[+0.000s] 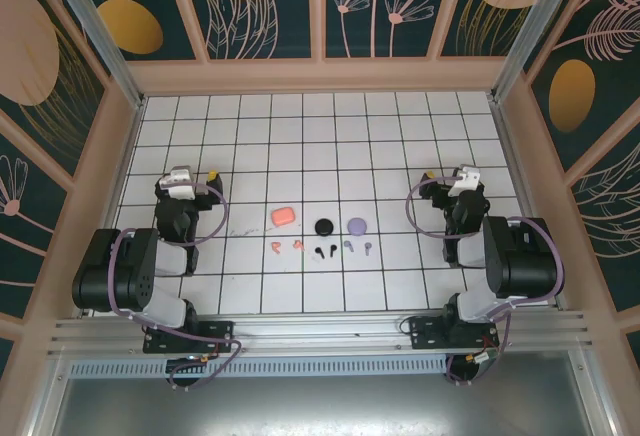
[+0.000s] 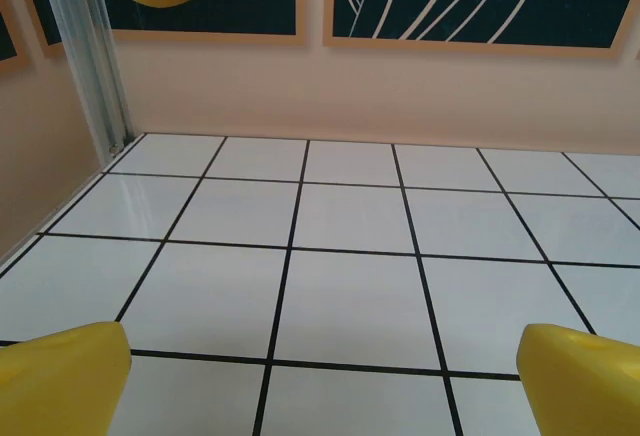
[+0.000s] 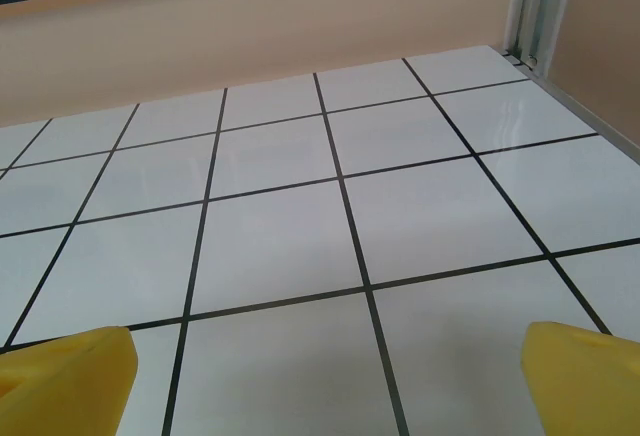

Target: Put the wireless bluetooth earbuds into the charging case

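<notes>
Over on our left tool (image 1: 192, 178), jaws apart and empty, parked wide, we reckon to leave room. Mid-surface (image 1: 250, 126) sit the salmon case (image 1: 283, 216), black case (image 1: 322, 226) and lavender case (image 1: 357, 224), with the earbuds (image 1: 320, 252) loose just in front, colour-matched. Our right tool (image 1: 450, 177) is likewise apart and empty

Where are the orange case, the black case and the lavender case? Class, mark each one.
orange case (image 1: 283, 216): top external view, middle of its top face.
black case (image 1: 322, 226): top external view, centre of its round top.
lavender case (image 1: 358, 224): top external view, centre of its round top.
</notes>
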